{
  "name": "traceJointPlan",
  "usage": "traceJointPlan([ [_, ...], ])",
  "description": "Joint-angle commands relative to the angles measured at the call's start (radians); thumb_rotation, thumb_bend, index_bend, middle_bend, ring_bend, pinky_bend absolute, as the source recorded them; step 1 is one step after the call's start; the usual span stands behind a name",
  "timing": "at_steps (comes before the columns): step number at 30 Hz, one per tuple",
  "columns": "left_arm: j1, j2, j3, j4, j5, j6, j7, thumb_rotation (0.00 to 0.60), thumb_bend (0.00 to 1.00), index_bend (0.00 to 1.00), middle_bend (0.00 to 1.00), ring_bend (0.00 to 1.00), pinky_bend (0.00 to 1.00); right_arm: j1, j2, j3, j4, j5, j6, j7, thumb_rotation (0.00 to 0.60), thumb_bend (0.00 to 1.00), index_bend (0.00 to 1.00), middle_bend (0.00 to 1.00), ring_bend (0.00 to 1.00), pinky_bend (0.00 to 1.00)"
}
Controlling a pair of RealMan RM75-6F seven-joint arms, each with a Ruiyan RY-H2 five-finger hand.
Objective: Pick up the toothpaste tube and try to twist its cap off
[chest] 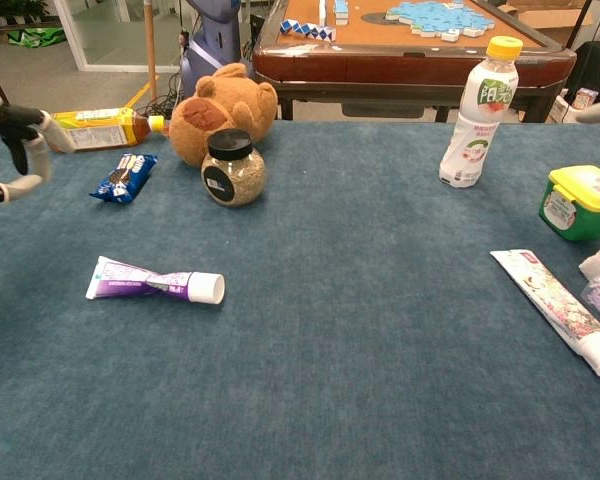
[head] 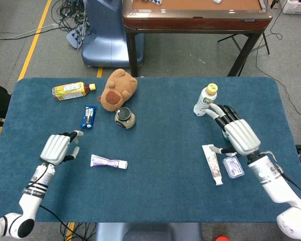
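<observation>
**Purple Tube Left Lying Flat, Both Hands Empty**

The purple toothpaste tube (head: 108, 161) was seen lying flat on the desk (head: 155, 196) toward its left front part, white cap (chest: 208, 289) pointing right. The left hand (head: 56, 148) was held near the left edge, fingers loosely curled, holding nothing. The right hand (head: 237, 132) was positioned near the right edge, fingers spread, empty, above a second, white tube (head: 211, 163).

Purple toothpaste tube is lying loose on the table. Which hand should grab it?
Left. The left hand is open beside the purple toothpaste tube; the right hand is far across the table.
</observation>
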Motion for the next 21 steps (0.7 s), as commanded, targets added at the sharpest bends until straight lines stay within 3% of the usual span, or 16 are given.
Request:
traceJointPlan([
  [1, 0.073, 0.032, 0.014, 0.001, 0.046, 0.081, -0.056, 0.600, 0.41, 0.29, 0.45, 0.40, 0.47, -0.072, 0.000, -0.038, 0.008, 0.017, 0.067, -0.059, 0.600, 0.01, 0.00, 0.00, 0.00, 0.00],
  [9, 0.197, 0.070, 0.046, -0.028, 0.101, 0.216, -0.084, 0.600, 0.41, 0.30, 0.45, 0.40, 0.46, -0.209, -0.014, -0.094, 0.025, 0.015, 0.195, -0.095, 0.600, 0.01, 0.00, 0.00, 0.00, 0.00],
  [14, 0.262, 0.078, 0.064, -0.053, 0.141, 0.294, -0.056, 0.600, 0.41, 0.30, 0.44, 0.40, 0.45, -0.265, -0.021, -0.120, 0.035, 0.012, 0.228, -0.109, 0.600, 0.01, 0.00, 0.00, 0.00, 0.00],
  [21, 0.305, 0.092, 0.064, -0.075, 0.173, 0.328, -0.045, 0.600, 0.41, 0.30, 0.44, 0.40, 0.44, -0.301, -0.018, -0.129, 0.034, 0.013, 0.228, -0.080, 0.600, 0.01, 0.00, 0.00, 0.00, 0.00],
])
